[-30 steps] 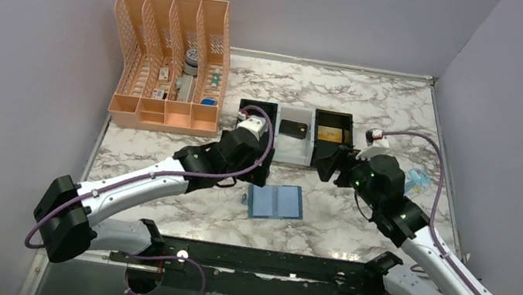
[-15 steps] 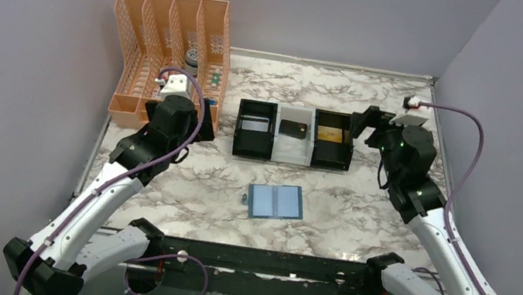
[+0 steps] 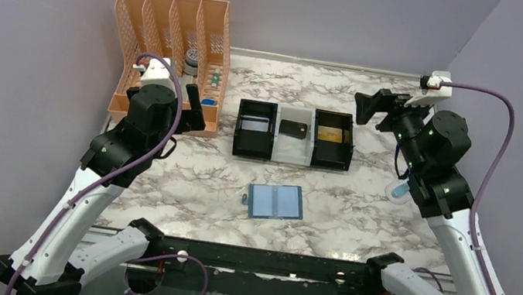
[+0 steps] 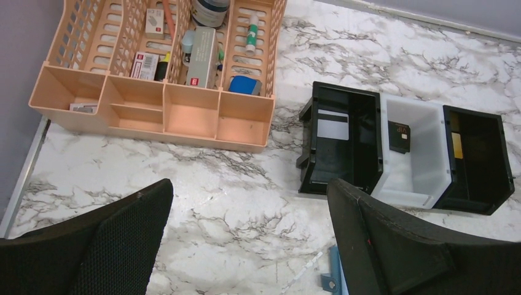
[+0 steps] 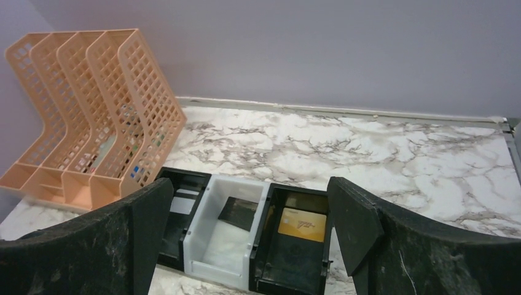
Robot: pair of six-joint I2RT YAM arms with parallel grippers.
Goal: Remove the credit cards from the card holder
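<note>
1. The card holder (image 3: 276, 201) is lying open and flat on the marble worktop (image 3: 360, 201), toward the near edge, between the two arms and touching neither.
2. No card is showing in its light blue pockets.
3. The three credit cards are sitting in the three-compartment tray (image 3: 252, 148) just beyond the card holder.
4. The silver-grey card (image 3: 254, 124) is lying in the left black compartment.
5. The black card (image 3: 293, 128) is resting in the white middle compartment.
6. The gold card (image 3: 329, 134) is lying in the right black compartment.
7. The left pincer (image 4: 249, 187) is hanging with its fingers spread wide and gripping nothing, raised over the near edge of the peach desk organiser (image 3: 162, 113), left of the tray.
8. The right pincer (image 5: 250, 187) is also standing spread wide and empty, held high over the far right of the worktop and facing the tray.
9. The organiser is standing at the far left, with small office items sitting in its slots.
10. Both arms are staying well apart from the card holder.
</note>
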